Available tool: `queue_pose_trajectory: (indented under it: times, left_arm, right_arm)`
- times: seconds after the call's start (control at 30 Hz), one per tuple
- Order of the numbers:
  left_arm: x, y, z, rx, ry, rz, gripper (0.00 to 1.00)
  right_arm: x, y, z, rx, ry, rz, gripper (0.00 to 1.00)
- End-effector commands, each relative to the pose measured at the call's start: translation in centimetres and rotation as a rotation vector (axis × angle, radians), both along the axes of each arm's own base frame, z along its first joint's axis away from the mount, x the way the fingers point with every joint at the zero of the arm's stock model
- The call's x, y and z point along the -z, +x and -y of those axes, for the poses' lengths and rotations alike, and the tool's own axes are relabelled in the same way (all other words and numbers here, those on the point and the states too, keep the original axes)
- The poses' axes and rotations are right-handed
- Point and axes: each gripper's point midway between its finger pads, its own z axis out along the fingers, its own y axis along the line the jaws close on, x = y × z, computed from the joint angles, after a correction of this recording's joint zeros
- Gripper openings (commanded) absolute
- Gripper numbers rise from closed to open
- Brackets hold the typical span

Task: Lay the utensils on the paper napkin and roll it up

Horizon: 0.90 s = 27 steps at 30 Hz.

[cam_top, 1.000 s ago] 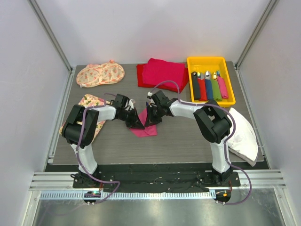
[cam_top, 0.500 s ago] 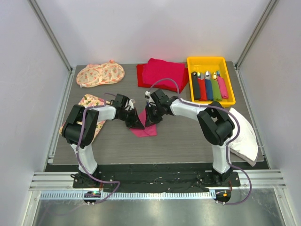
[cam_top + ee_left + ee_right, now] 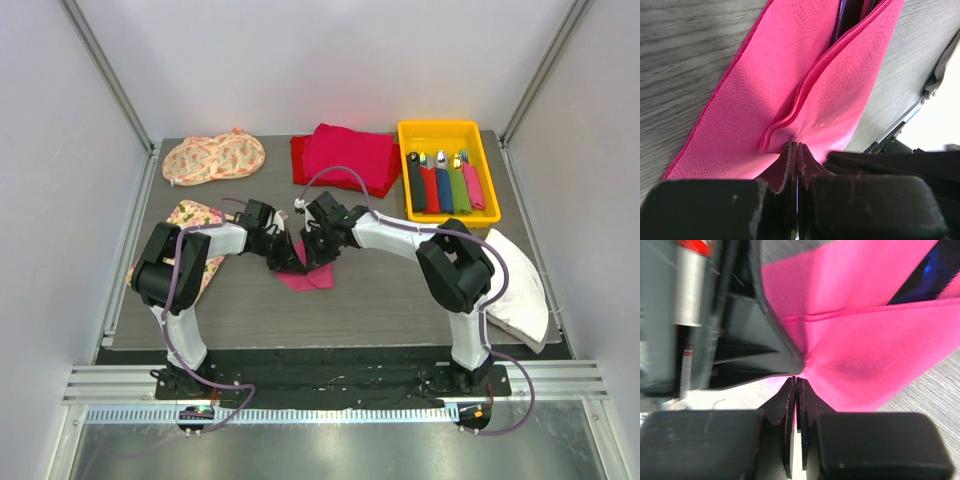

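Pink dimpled paper napkin, creased; left jaws clamped on it, right jaws shut but empty above it.

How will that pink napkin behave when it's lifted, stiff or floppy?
Probably floppy: the napkin creases and folds where the left gripper pinches it. Likely light and tear-prone, being thin dimpled paper.

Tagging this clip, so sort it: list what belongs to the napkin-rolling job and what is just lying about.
In the job: paper napkin; utensils inside its fold; left pincer, shut on the napkin, and right pincer, shut but not holding it.
Lying about: yellow tray of cutlery; red cloth pile; floral mats; white cloth.
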Motion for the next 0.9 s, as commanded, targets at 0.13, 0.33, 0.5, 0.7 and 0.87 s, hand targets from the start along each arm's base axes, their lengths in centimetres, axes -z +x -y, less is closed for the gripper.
queue_pose_trajectory:
  times: [0.13, 0.33, 0.5, 0.7, 0.87]
  left_arm:
    - [2.8, 0.0, -2.7, -0.027, 0.149, -0.007, 0.0]
    - [2.8, -0.1, -2.8, -0.03, 0.152, -0.008, 0.0]
    - [2.8, -0.1, -2.7, -0.027, 0.147, -0.009, 0.0]
    - [2.7, -0.1, -2.7, -0.028, 0.144, -0.007, 0.0]
    - [2.6, 0.1, -2.6, -0.03, 0.141, -0.006, 0.0]
  right_arm:
    - [3.5, 0.7, 1.3, -0.106, -0.163, 0.12, 0.1]
    - [5.3, -0.1, 2.5, -0.128, -0.208, 0.116, 0.11]
    - [3.2, -0.9, 1.5, -0.133, -0.116, 0.1, 0.2]
    - [-2.8, -0.1, -1.1, -0.148, 0.036, 0.165, 0.26]
    - [-1.9, 0.1, -0.7, -0.152, 0.008, 0.172, 0.22]
